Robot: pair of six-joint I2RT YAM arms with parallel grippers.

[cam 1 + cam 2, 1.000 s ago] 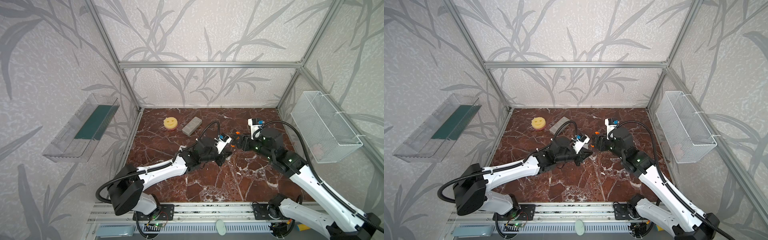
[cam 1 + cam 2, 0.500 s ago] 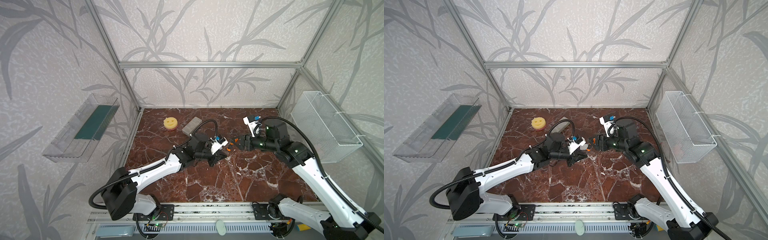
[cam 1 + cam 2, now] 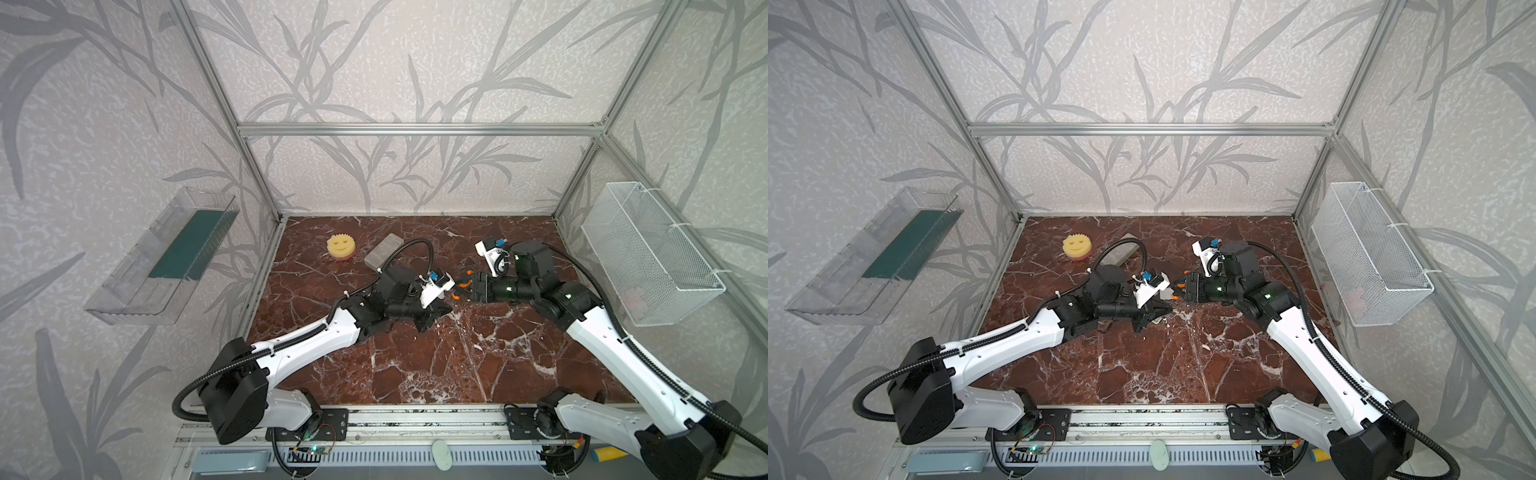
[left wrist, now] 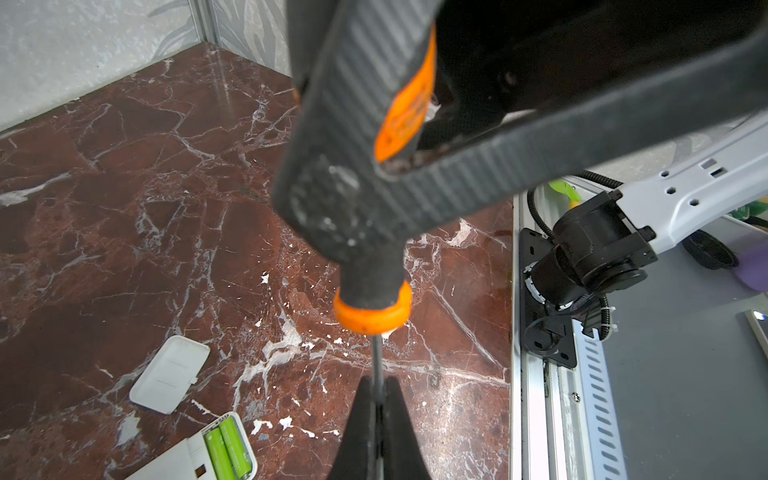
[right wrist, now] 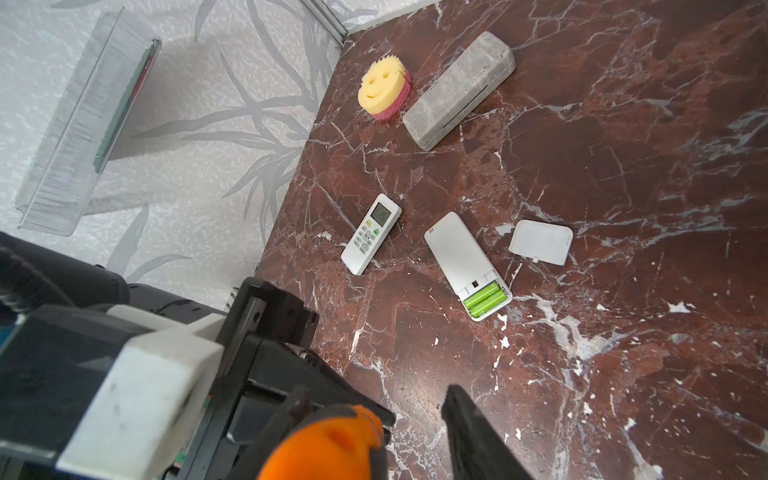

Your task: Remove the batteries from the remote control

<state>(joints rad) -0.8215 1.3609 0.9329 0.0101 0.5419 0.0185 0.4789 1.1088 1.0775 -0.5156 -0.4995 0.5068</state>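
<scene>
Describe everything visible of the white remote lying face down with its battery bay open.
The white plastic remote is a slim rounded rectangle lying flat, back up, on the red-brown marble tabletop. Its end bay is uncovered, lime-green batteries side by side inside. The detached white cover lies apart beside it; nothing else touches it.

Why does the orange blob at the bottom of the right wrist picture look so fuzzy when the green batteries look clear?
Right wrist view: the orange blob is very near the lens, so it is out of focus, while the batteries farther off look sharp. Left wrist view: the close screwdriver looks a bit soft too.
</scene>
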